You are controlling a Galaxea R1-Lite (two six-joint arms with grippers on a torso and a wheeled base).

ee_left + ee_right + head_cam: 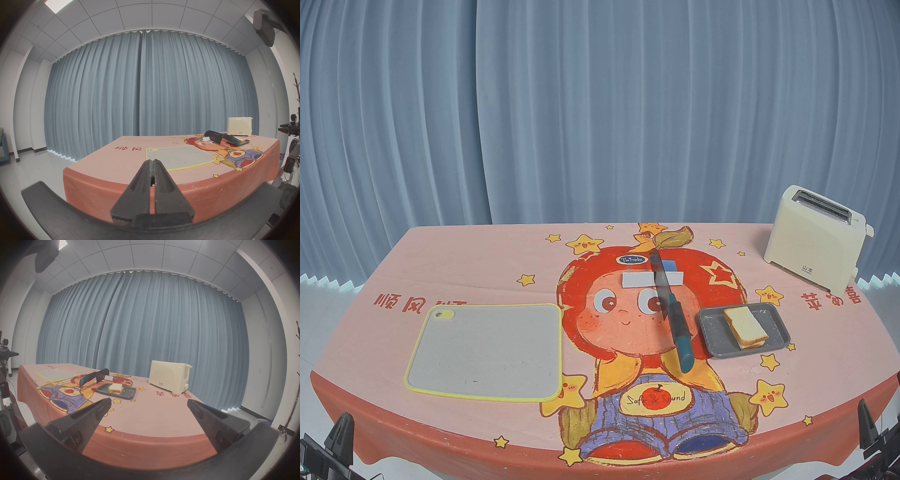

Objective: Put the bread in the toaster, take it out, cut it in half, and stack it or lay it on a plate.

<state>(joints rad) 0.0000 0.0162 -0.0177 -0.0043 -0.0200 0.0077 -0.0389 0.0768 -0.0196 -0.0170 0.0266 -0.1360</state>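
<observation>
Bread [745,326] [115,388] lies on a grey tray [715,332] [128,393] right of the table's middle. A cream toaster [816,237] [169,376] [239,126] stands at the far right corner. A knife with a teal handle [674,319] [225,137] [93,376] rests beside the tray, its blade propped on a white block [652,278]. A grey cutting board with a yellow rim [487,350] [178,157] [53,374] lies at the left. My left gripper [152,179] is shut, off the table's front left corner. My right gripper [149,416] is open, off the front right corner, holding nothing.
The table carries a pink cloth with a cartoon figure [650,350]. A blue curtain [600,106] hangs behind it. Bare cloth lies along the front edge.
</observation>
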